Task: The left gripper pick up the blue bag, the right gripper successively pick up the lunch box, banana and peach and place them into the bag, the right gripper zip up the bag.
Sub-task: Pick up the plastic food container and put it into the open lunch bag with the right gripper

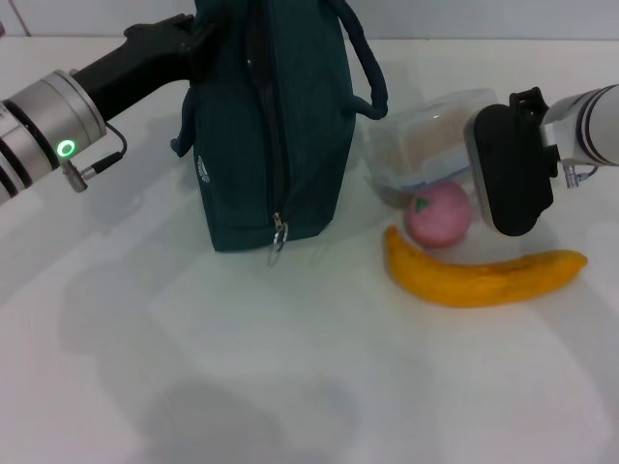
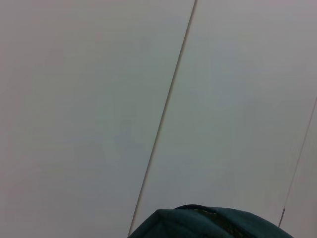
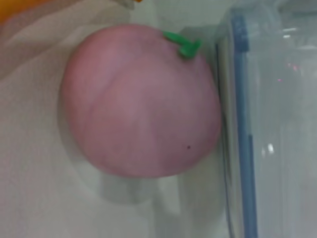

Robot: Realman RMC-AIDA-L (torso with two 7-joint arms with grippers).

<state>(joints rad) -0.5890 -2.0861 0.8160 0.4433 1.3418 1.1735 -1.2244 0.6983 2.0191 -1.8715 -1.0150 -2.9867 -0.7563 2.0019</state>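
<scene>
Two grippers frame the scene: the left gripper [image 1: 189,39] is at the bag's [image 1: 271,126] top rear corner, seemingly gripping the fabric there, though its fingers are hidden and whether they are clamped cannot be told; the right gripper [image 1: 508,174] is low down beside the lunch box [image 1: 430,140] and peach [image 1: 438,215], its fingers likewise out of sight. The dark teal bag stands upright on the white table [image 1: 242,367], its zipper running down the near face with the pull [image 1: 279,232] low. Just beside it sits the clear, blue-trimmed box, the pink peach touching its side, and the banana [image 1: 484,275] lies in front. The risk, as judged here: with peach and box pressed together, a reach meant for the box could nudge the round peach rolling, or close on the wrong item; a weak hold on the bag could let it sag and narrow the opening.
</scene>
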